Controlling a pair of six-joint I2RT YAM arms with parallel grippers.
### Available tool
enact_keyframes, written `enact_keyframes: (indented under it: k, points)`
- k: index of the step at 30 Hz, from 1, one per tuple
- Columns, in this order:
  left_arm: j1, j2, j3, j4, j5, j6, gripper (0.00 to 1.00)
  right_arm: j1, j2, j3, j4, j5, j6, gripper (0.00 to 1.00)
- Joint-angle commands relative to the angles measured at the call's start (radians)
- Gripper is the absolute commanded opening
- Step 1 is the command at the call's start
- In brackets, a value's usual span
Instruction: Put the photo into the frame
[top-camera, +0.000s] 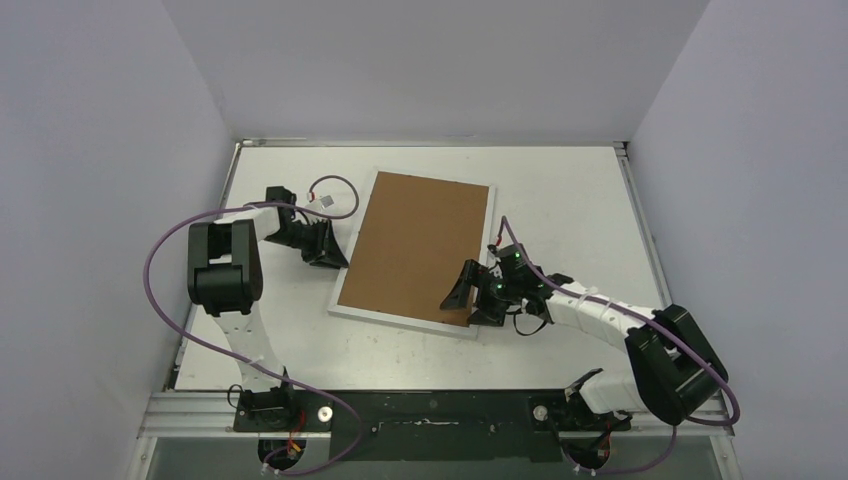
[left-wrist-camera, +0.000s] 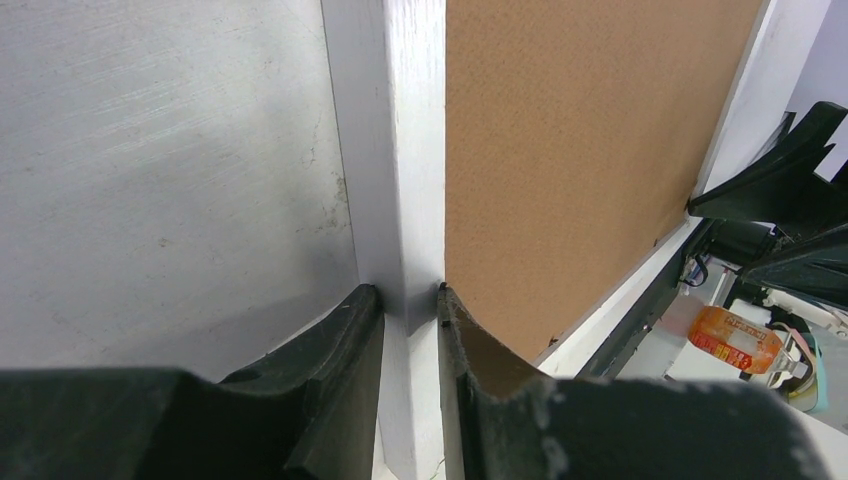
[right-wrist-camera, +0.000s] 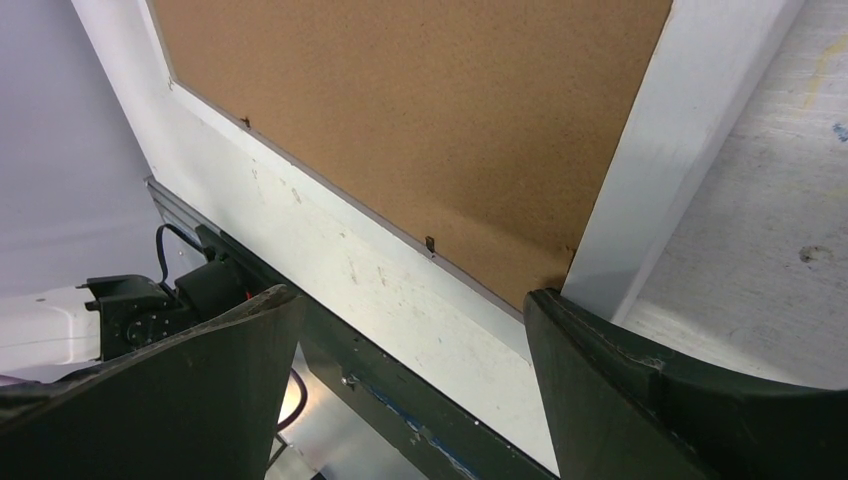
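Closest to the overhead lens, the left arm (top-camera: 225, 265) rears up at its elbow; below it we take things by size.

We see the pale, scuffed table (top-camera: 560, 190) first. The frame (top-camera: 400, 322) lies face down across its middle, turned a little askew, and its white border shows plainly along the near and right sides. Inside that border sits the brown board (top-camera: 420, 245), flat in its recess as far as we can tell. We cannot find the photo anywhere. If it is loaded, it is hidden under the board, and nothing shows us that.

The right gripper (top-camera: 475, 300) hangs at the frame's near right corner with its jaws spread wide, holding nothing. From its wrist we see one finger (right-wrist-camera: 640, 380) touching the corner or just short of it, and from overhead the other out over the board.

The left gripper (left-wrist-camera: 408, 292) is at the frame's left rail. One finger sits on the table side and one on the board side, pinching the white strip between them.

Smallest are the dark tabs (right-wrist-camera: 430, 242) along the board's near edge; we cannot tell whether they are turned down.

We judge the step in hand to be taking hold of the backed frame, probably to steady or turn it. Next, the right jaws would need to draw in on their corner. Then both arms would have to lift together and level, so the board cannot slip out.
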Motion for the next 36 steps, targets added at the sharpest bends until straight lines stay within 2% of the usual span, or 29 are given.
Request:
enact_keyframes:
  k: [1, 16, 23, 27, 32, 36]
  points:
    - [-0.026, 0.031, -0.037, 0.017, -0.021, 0.03, 0.2, 0.028, 0.049, 0.014, 0.003, 0.054, -0.024, 0.84]
    - [-0.026, 0.015, -0.042, 0.016, -0.021, 0.039, 0.19, 0.074, 0.079, 0.137, -0.147, 0.173, -0.098, 0.83]
    - [-0.02, 0.004, -0.028, -0.01, -0.019, 0.053, 0.18, 0.073, 0.067, 0.184, -0.146, 0.142, -0.102, 0.83]
    - [-0.003, -0.009, 0.019, -0.054, -0.013, 0.066, 0.2, -0.017, 0.03, 0.311, -0.174, 0.065, -0.139, 0.86]
    - [0.007, -0.009, 0.107, -0.117, -0.012, 0.087, 0.26, -0.185, 0.034, 0.434, -0.216, -0.019, -0.206, 0.89]
    - [0.008, 0.023, 0.176, -0.127, -0.01, 0.076, 0.38, -0.276, 0.081, 0.47, -0.239, -0.041, -0.249, 0.89]
